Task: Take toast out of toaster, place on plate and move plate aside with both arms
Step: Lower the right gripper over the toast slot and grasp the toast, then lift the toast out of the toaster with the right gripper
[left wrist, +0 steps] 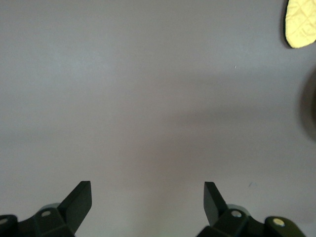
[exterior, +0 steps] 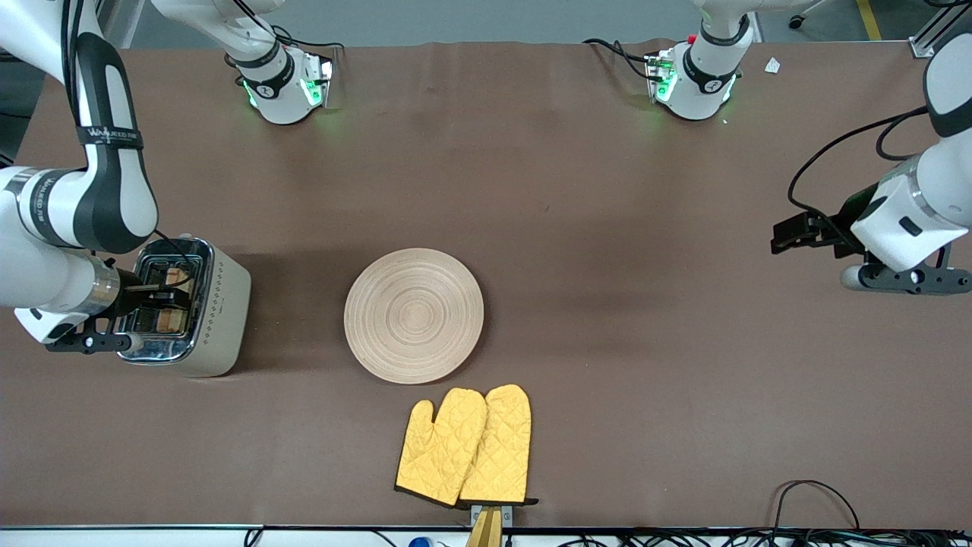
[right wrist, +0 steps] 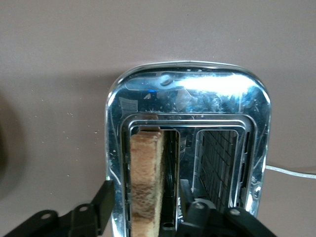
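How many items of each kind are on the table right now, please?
Toaster: 1
Toast, in a toaster slot: 1
Plate: 1
Yellow oven mitts: 2
Total: 5

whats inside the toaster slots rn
One slot of the toaster holds the toast, standing on edge, with the right gripper straddling it. The other slot shows only its wire grille. The slice's lower part is hidden down in the slot.
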You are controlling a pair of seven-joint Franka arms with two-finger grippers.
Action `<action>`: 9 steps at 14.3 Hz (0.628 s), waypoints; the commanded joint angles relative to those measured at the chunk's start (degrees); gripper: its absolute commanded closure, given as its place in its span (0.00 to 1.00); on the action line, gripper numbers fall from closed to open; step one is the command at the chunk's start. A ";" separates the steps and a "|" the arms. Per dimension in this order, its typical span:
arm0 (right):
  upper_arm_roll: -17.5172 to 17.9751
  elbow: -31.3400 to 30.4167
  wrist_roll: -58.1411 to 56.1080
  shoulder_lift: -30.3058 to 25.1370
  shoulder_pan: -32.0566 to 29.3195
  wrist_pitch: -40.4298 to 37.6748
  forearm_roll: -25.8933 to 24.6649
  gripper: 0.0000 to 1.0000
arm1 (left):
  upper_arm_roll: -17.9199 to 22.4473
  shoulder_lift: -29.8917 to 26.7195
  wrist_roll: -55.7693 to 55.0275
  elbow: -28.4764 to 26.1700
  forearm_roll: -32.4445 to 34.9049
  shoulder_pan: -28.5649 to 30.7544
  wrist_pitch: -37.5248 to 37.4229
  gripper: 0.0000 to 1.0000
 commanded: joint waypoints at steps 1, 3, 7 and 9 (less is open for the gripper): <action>0.30 0.07 -1.64 -0.56 -0.80 -0.26 1.29 0.86 | 0.12 2.01 -0.52 1.36 -2.02 -0.35 2.25 0.00; 0.30 0.42 -1.73 -1.26 -0.71 -1.14 1.21 0.97 | 0.12 3.68 -0.26 1.36 -5.52 0.00 3.74 0.00; 0.38 9.54 -1.03 -4.51 1.22 -16.04 1.03 0.97 | 0.03 6.49 -0.08 1.45 -8.00 0.00 5.77 0.00; 0.56 12.98 0.02 -4.69 3.15 -20.81 1.29 0.97 | 0.12 7.72 -0.08 1.45 -11.76 0.09 6.65 0.00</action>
